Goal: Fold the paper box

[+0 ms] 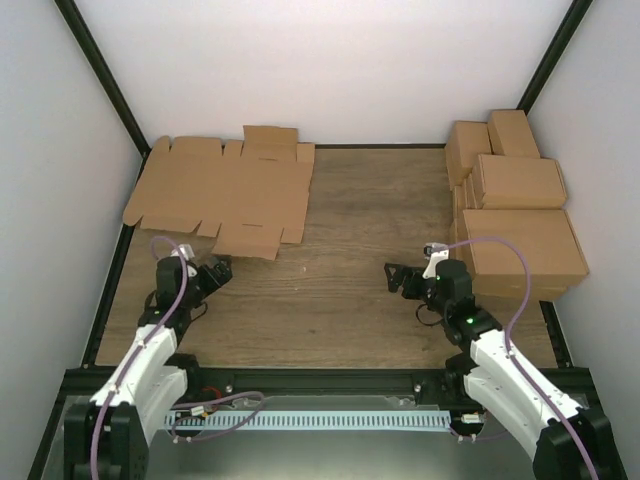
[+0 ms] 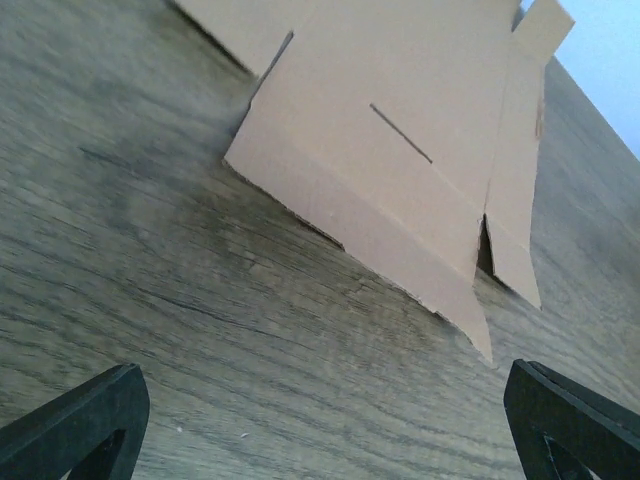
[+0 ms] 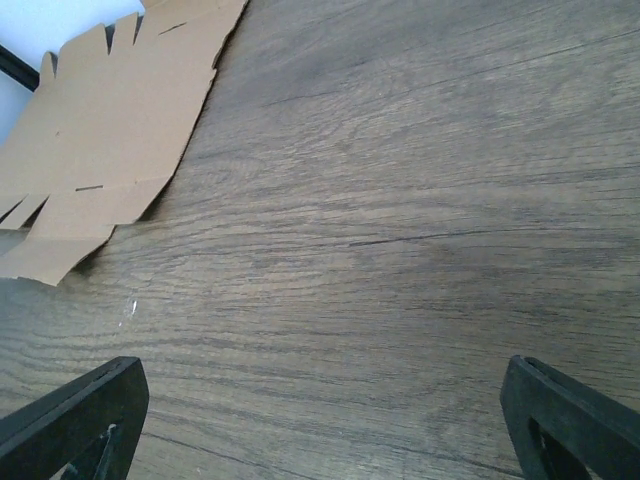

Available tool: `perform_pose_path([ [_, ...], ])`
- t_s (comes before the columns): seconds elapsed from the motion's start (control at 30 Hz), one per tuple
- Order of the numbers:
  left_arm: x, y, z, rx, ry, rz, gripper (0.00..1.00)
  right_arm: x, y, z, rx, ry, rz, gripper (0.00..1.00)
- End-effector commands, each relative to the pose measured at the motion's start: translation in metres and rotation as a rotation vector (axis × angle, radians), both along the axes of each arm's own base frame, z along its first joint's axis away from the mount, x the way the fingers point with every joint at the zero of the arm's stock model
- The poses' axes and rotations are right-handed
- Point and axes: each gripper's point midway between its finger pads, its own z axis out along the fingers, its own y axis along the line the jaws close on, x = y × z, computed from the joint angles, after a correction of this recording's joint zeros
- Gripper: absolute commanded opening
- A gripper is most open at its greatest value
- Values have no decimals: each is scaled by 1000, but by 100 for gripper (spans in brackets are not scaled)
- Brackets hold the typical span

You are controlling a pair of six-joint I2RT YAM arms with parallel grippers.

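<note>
Robot lab booth: white walls (image 1: pixel 330 70), black frame posts (image 1: pixel 100 75), wooden tabletop (image 1: pixel 340 300).

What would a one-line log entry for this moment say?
box: flat, unfolded, far left | left pincer: open, empty, near box | right pincer: open, empty | folding: not begun

through the left wrist camera you see the paper box (image 2: pixel 400 90) lying flat and unfolded on the wooden table (image 2: pixel 150 280), filling the upper middle and right of the view. its near flap tapers to a point toward the lower right. a thin slit (image 2: pixel 400 133) cuts across the panel, and a dark notch (image 2: pixel 483 250) sets off a narrow side flap. the left gripper (image 2: pixel 322 400) stands wide open, its black fingers (image 2: pixel 80 425) at the bottom corners, apart from the cardboard, wood grain showing between them.
</note>
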Motion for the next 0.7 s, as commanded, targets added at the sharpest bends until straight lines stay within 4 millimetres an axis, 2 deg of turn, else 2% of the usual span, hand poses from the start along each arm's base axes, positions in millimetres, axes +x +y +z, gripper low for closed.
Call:
perform_pose_path([
  [0.0,19,-10,11,-180,40,57,100,4,3,7,-3,-31,15,100],
  [0.07,24,-16,1,-253,122,79,100,5,5,5,-5,-20,19,100],
  [0.17,36,-42,-9,-419,229,23,100,5,6,4,-5,-15,27,100],
  [0.23,44,-51,-19,-500,283,20,100,5,7,5,-2,-19,33,100],
  [0.27,49,-54,-16,-529,274,17,100,4,7,5,-1,-22,33,100],
  [0.4,63,-52,-17,-575,266,64,98,4,6,7,2,-34,31,100],
  [0.53,76,-44,-15,-574,253,132,88,3,6,7,3,-36,30,100],
  [0.67,87,-45,-24,-595,290,153,80,3,6,8,6,-42,29,100],
])
